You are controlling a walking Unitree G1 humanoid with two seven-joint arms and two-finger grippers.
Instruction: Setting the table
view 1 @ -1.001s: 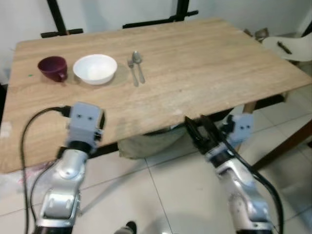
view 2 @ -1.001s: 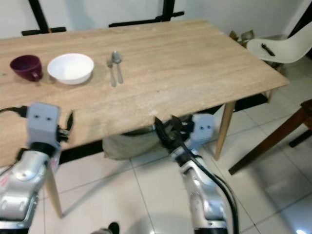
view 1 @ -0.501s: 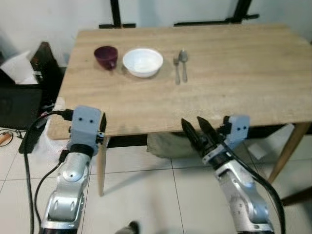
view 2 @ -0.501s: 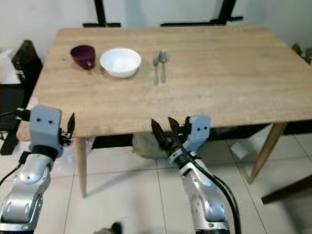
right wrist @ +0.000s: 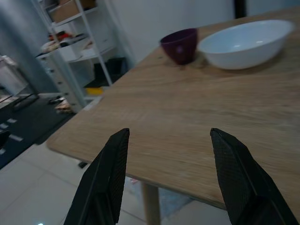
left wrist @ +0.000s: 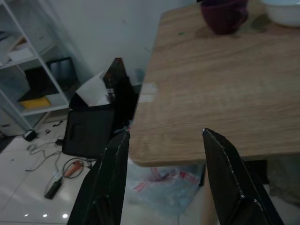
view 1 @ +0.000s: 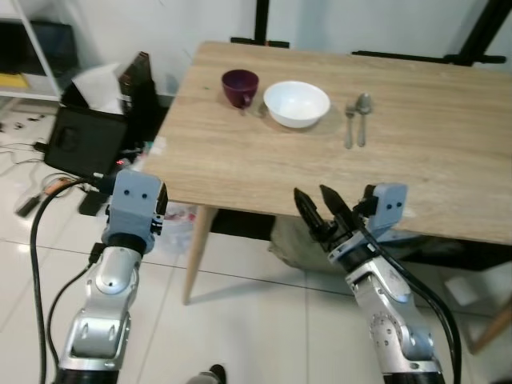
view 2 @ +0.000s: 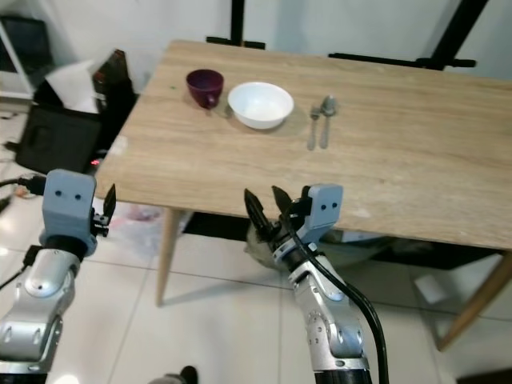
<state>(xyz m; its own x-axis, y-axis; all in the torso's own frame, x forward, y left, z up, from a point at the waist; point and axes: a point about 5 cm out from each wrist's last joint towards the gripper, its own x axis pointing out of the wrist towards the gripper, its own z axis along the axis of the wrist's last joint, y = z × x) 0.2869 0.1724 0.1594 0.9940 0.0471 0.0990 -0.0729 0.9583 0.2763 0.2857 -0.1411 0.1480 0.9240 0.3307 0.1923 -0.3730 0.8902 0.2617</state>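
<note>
Both arms are hovering short of the desk (view 1: 240, 160) with the left tool (left wrist: 164, 178) and right tool (view 1: 320, 210) spread and carrying nothing, while the purple cup (view 1: 239, 86), white bowl (view 1: 297, 103), fork (view 1: 349, 126) and spoon (view 1: 362, 118) are sitting near the far edge at twelve o'clock, so closing in squarely before reaching seems wise.

A wooden desk (view 1: 240, 152) stands on a glossy white tile floor (view 1: 240, 312) before a white wall (view 1: 160, 24). Beside it sit a black bag (view 1: 80, 142), loose cables (view 1: 36, 196) and a white shelf (right wrist: 79, 47).
</note>
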